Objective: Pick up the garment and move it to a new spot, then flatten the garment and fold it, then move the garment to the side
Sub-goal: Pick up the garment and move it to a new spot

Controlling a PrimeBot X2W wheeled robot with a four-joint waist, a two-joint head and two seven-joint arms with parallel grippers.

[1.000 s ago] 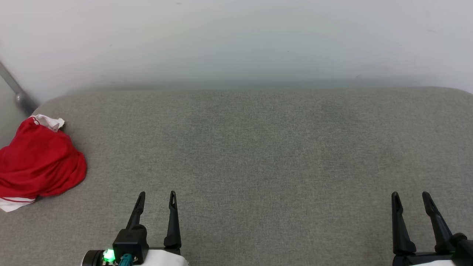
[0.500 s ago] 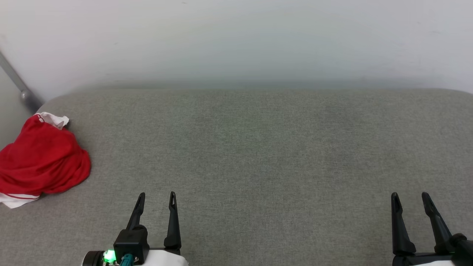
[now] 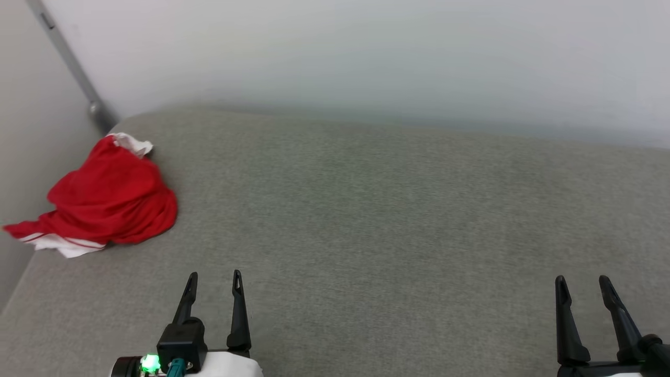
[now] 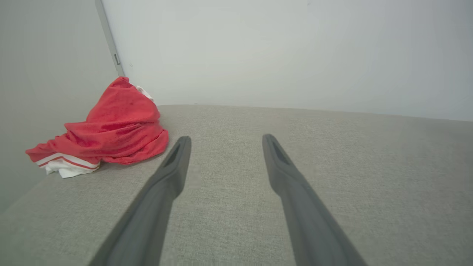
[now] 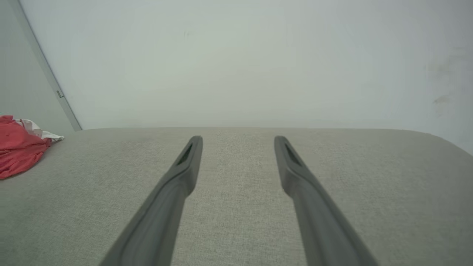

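The garment [image 3: 107,199] is a crumpled red heap with white sleeve bits, lying at the far left corner of the grey padded surface [image 3: 377,220]. It also shows as a red garment [image 4: 114,125] in the left wrist view and at the left edge as the garment [image 5: 16,149] in the right wrist view. My left gripper [image 3: 214,277] stands open near the front edge, to the right of the heap and nearer to me, nothing between its fingers. My right gripper [image 3: 582,281] is open at the lower right, far from it. Open left gripper [image 4: 223,140] and right gripper [image 5: 238,140] hover over bare fabric.
A pale wall [image 3: 366,57] runs behind the surface and a second wall [image 3: 31,120] closes the left side, with a grey metal strip [image 3: 68,57] in the corner. The surface's left edge [image 3: 21,277] drops off beside the garment.
The head camera has turned left, so the garment and the corner now sit further into the picture. Both grippers keep their open stance; the garment itself has not moved.
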